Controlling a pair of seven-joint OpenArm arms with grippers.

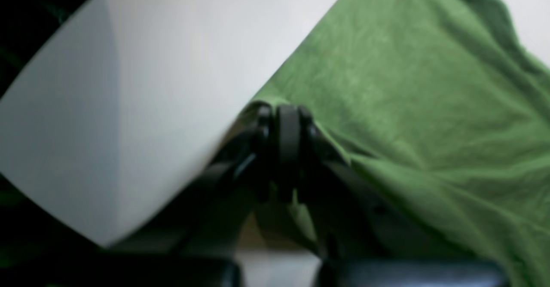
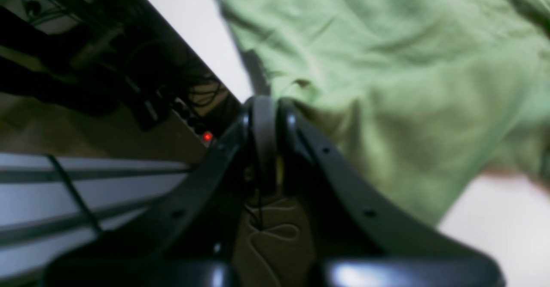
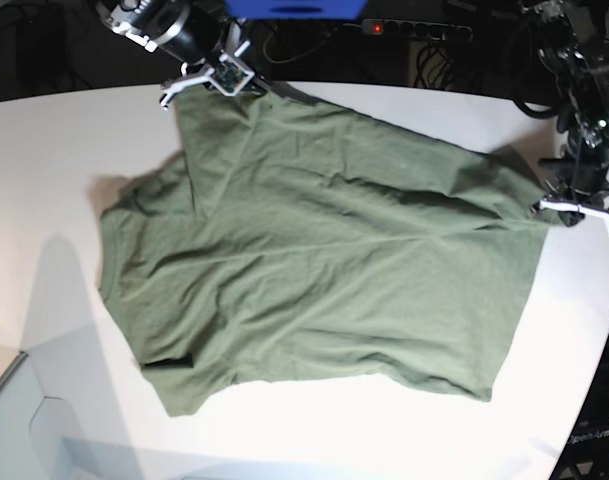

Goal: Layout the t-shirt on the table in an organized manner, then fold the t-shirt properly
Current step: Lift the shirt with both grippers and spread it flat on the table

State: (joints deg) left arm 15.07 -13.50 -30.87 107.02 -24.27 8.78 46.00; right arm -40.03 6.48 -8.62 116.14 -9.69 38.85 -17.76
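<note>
Both grippers clamp the t-shirt [image 3: 324, 250] hem, right gripper [image 3: 229, 78] and left gripper [image 3: 574, 205] at opposite corners, likely tensioning it flat over the table [image 3: 44, 160].

No text, label or number is readable anywhere (both wrist views are blurred).

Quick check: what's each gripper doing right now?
Left gripper: shut on the t-shirt edge.
Right gripper: shut on the t-shirt edge.
</note>
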